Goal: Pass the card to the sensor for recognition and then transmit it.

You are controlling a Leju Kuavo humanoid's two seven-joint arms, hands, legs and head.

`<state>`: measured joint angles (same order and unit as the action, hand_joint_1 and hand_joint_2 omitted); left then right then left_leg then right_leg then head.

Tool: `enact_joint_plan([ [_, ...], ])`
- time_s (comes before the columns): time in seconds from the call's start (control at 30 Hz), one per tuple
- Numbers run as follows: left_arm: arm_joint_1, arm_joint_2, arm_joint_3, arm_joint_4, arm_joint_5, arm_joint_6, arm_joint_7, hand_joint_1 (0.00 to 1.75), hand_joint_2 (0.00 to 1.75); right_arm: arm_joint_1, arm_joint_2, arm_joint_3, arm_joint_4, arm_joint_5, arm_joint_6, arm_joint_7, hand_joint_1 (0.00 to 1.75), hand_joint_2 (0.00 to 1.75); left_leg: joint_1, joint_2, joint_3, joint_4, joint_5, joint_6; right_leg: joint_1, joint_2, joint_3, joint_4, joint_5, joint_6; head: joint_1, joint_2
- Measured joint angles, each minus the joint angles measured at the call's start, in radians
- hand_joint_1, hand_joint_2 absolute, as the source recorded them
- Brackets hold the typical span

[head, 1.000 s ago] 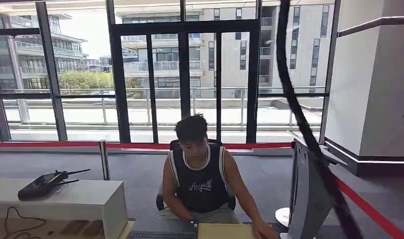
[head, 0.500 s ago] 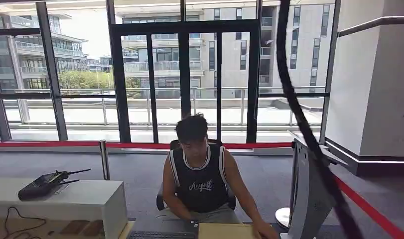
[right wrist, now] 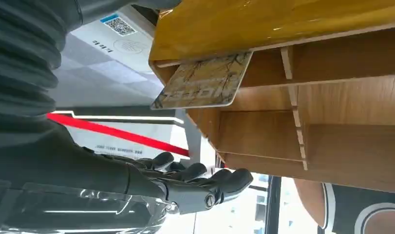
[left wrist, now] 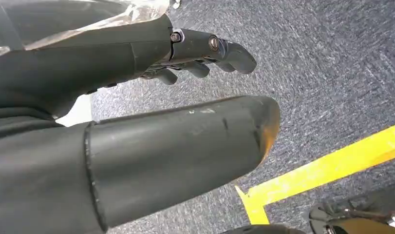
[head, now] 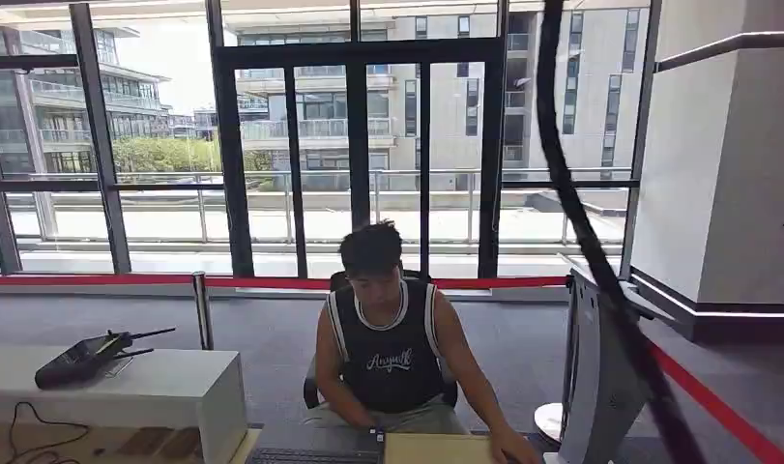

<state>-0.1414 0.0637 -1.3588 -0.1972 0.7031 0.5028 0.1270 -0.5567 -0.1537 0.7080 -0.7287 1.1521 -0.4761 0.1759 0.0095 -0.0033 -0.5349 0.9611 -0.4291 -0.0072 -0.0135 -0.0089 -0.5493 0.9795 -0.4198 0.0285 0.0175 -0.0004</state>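
the card (right wrist: 205,81), a thin rounded-corner rectangle with a mottled beige print, sticks out from the edge of a glossy yellow-brown wooden rack (right wrist: 302,73), in the slot under its top board, lying above the right hand (right wrist: 185,180) and apart from it. that hand's dark fingers (right wrist: 219,181) are stretched out and a little spread, with nothing between them. the rack has flat plywood shelves and thin dividers, and the compartments beyond the card show bare wood. a red tape line (right wrist: 117,132) runs behind the hand.

the left hand (left wrist: 185,97) is smooth dark plastic, its thick thumb (left wrist: 185,146) apart from the curved fingers (left wrist: 219,51), holding nothing; past it lie speckled grey carpet (left wrist: 331,73) and a yellow floor stripe (left wrist: 331,168).

compared with half a second and a second ago, the head view looks the same: the person (head: 388,338) in a dark sleeveless top sits in the same pose behind the desk, one hand (head: 513,449) beside a tan flat box (head: 436,449), with the keyboard (head: 315,455) at the near edge. on the white counter (head: 156,387) the black device (head: 83,358) with antennas lies where it was. a thick black cable (head: 581,222) hangs to the right of the glass doors.
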Motion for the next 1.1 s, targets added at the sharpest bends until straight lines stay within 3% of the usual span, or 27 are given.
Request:
enact_joint_plan([
  [0.53, 0.0, 0.0, 0.0, 0.0, -0.006, -0.001, -0.002, 0.0, 0.0, -0.03, 0.027, 0.0, 0.056, -0.005, -0.017, -0.008, 0.0, 1.75, 0.0, 0.0, 0.0, 0.0, 0.0, 0.0, 0.0, 0.0, 0.0, 0.0, 0.0, 0.0, 0.0, 0.0],
  [0.6, 0.0, 0.0, 0.0, 0.0, -0.007, 0.0, -0.002, 0.0, 0.0, -0.031, 0.028, -0.001, 0.06, -0.008, -0.019, -0.011, 0.31, 1.75, 0.0, 0.0, 0.0, 0.0, 0.0, 0.0, 0.0, 0.0, 0.0, 0.0, 0.0, 0.0, 0.0, 0.0],
  [0.63, 0.0, 0.0, 0.0, 0.0, -0.008, 0.0, -0.001, 0.0, 0.0, -0.031, 0.028, -0.001, 0.062, -0.013, -0.019, -0.015, 1.71, 1.75, 0.0, 0.0, 0.0, 0.0, 0.0, 0.0, 0.0, 0.0, 0.0, 0.0, 0.0, 0.0, 0.0, 0.0],
  [1.1, 0.0, -0.002, 0.0, 0.0, -0.005, 0.036, -0.013, 0.0, 0.0, -0.048, 0.042, -0.007, 0.103, -0.046, -0.018, -0.044, 1.75, 1.75, 0.0, 0.0, 0.0, 0.0, 0.0, 0.0, 0.0, 0.0, 0.0, 0.0, 0.0, 0.0, 0.0, 0.0],
])
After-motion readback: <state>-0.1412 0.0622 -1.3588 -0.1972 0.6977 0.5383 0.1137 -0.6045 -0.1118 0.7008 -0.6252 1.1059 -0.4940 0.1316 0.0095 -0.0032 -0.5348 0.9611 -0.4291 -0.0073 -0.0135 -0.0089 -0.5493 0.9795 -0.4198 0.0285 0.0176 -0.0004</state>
